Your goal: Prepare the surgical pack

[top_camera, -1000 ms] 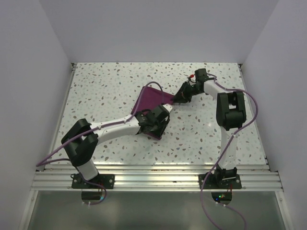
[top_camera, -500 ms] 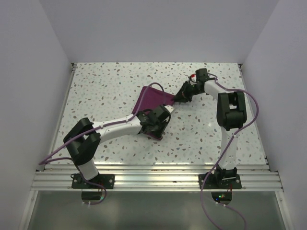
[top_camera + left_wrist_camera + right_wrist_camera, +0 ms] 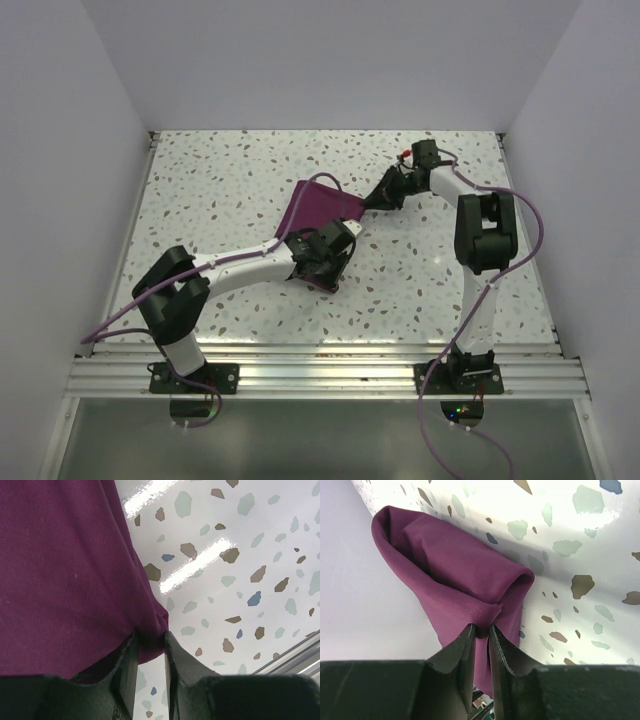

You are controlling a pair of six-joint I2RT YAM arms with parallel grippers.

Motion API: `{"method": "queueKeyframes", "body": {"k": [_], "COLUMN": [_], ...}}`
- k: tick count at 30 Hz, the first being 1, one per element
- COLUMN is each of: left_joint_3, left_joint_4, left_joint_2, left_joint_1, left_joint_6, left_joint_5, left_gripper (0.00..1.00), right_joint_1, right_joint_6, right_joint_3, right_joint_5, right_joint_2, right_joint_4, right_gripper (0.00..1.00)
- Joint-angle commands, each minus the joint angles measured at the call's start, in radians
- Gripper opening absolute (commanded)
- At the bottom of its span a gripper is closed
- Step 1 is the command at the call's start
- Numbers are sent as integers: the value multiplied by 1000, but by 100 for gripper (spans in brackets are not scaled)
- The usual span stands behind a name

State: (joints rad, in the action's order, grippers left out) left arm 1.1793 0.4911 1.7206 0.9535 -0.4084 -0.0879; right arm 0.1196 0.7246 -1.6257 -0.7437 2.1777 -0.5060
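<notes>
The surgical pack (image 3: 315, 207) is a purple-maroon cloth, loosely folded and lifted in the middle of the speckled table. My left gripper (image 3: 322, 262) is shut on its near corner; the left wrist view shows the cloth (image 3: 65, 570) pinched between my fingers (image 3: 150, 645). My right gripper (image 3: 368, 205) is shut on its far right corner; the right wrist view shows the cloth (image 3: 455, 575) bunched between the fingertips (image 3: 481, 629). The cloth hangs stretched between the two grippers.
White walls enclose the table on three sides. An aluminium rail (image 3: 320, 375) runs along the near edge by the arm bases. Purple cables trail from both arms.
My right gripper has shifted slightly up with its cloth corner. My left gripper has barely moved.
</notes>
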Motion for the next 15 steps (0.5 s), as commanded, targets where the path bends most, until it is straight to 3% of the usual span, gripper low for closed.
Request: {"method": "queueKeyframes", "body": {"k": [1, 8, 9, 10, 15], "left_joint_3": [-35, -47, -50, -56, -102], "left_joint_4": [76, 79, 78, 78, 52], "left_joint_2": [23, 20, 20, 20, 7], "left_joint_1": [13, 13, 11, 13, 13], "left_joint_6": [2, 11, 11, 11, -3], "left_joint_5": [63, 69, 74, 79, 115], "left_gripper": [29, 18, 5, 0, 0], "right_joint_1": [-5, 3, 5, 5, 0], "right_joint_6": [10, 15, 13, 3, -39], "right_joint_3": [-52, -74, -77, -85, -195], "right_joint_5": [20, 24, 44, 50, 127], "right_joint_2": [-24, 17, 25, 30, 82], "right_joint_4": [21, 27, 24, 0, -84], "right_gripper": [20, 10, 8, 6, 0]}}
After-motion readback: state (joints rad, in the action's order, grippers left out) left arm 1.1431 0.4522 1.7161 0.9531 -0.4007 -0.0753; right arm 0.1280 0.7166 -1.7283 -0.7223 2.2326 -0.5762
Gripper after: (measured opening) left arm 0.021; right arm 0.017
